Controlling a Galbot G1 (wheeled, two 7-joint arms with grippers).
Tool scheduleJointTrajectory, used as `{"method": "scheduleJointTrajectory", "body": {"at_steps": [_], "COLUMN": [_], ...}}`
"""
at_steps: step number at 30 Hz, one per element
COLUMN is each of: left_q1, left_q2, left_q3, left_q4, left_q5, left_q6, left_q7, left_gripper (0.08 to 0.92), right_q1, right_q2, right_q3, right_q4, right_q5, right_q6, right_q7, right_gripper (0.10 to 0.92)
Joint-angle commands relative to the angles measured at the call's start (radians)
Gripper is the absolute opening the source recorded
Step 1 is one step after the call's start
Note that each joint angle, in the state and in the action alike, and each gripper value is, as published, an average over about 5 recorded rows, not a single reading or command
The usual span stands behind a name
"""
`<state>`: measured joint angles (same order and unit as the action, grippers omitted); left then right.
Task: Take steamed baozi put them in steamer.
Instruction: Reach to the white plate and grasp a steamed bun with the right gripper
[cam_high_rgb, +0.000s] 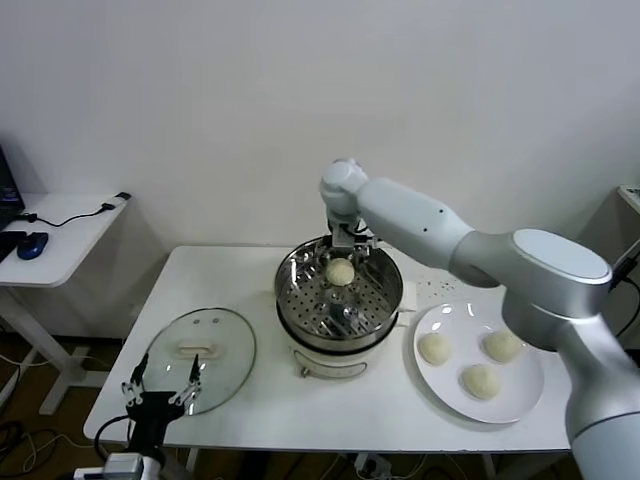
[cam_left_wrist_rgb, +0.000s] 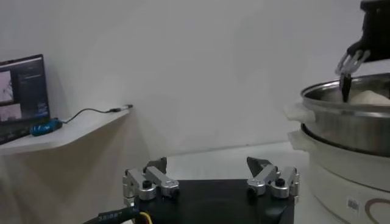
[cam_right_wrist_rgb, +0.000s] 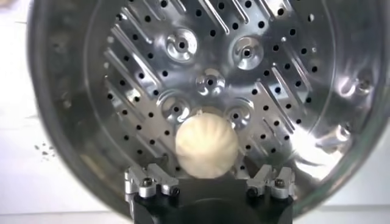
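Open tabletop (cam_high_rgb: 250, 290) between glass lid (cam_high_rgb: 200, 347) and steamer (cam_high_rgb: 338, 296); narrow gap between steamer and plate (cam_high_rgb: 505, 408). Steamer mouth partly blocked by right gripper (cam_high_rgb: 345, 243), spread over one bun (cam_high_rgb: 340, 271). Three buns (cam_high_rgb: 481, 381) on plate. Left gripper (cam_high_rgb: 160, 390) at table's near edge.

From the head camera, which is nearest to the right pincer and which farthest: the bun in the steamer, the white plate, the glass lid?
1. The bun in the steamer: right under the right pincer, on the far side of the basket.
2. The white plate: on the robot's right, beside the steamer.
3. The glass lid: on the robot's left, near the left pincer, which is parked at the table's front edge.
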<state>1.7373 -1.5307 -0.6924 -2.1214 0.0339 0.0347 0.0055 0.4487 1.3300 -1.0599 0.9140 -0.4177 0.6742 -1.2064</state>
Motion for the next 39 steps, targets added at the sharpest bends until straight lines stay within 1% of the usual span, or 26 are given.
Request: {"method": "scheduleJointTrajectory", "body": {"at_steps": [1,3,6,10,13,17,25,30,39], "left_q1": [0.004,0.009,0.016,0.019,0.020,0.022,0.033,0.038,0.046], "left_q2": [0.000,0.001,0.001,0.001,0.001,-0.001,-0.007,-0.008,-0.010], "left_q3": [0.000,0.001,0.005,0.008,0.010,0.012,0.010,0.004,-0.001], "left_q4": [-0.006,-0.011,-0.017,-0.026,-0.030,-0.032,-0.038,-0.035,-0.025], "left_q5": [0.001,0.002,0.002,0.002,0.003,0.005,0.001,-0.001,0.001], "left_q6": [0.001,0.001,0.000,0.001,0.001,0.001,0.003,0.005,0.005], "left_q7": [-0.001,-0.002,-0.002,-0.002,-0.002,-0.003,-0.002,-0.003,-0.005], "left_gripper": [0.823,0.823,0.823,0.823,0.823,0.823,0.823,0.823,0.823], "right_q1": [0.297,0.375,0.428,0.424,0.394,0.296,-0.080,-0.242,-0.342], "right_q2": [-0.271,-0.339,-0.438,-0.579,-0.665,-0.743,-0.796,-0.763,-0.657], "right_q3": [-0.291,-0.422,-0.510,-0.540,-0.558,-0.547,-0.314,-0.185,-0.080], "right_q4": [0.173,0.207,0.261,0.345,0.404,0.453,0.473,0.443,0.353], "right_q5": [0.508,0.675,0.850,0.962,0.999,0.984,0.823,0.763,0.728], "right_q6": [-0.285,-0.423,-0.638,-0.873,-0.954,-0.996,-1.020,-1.022,-1.014], "right_q7": [0.105,0.169,0.168,0.160,0.175,0.190,0.192,0.206,0.250], "right_gripper": [0.823,0.823,0.823,0.823,0.823,0.823,0.823,0.823,0.823]}}
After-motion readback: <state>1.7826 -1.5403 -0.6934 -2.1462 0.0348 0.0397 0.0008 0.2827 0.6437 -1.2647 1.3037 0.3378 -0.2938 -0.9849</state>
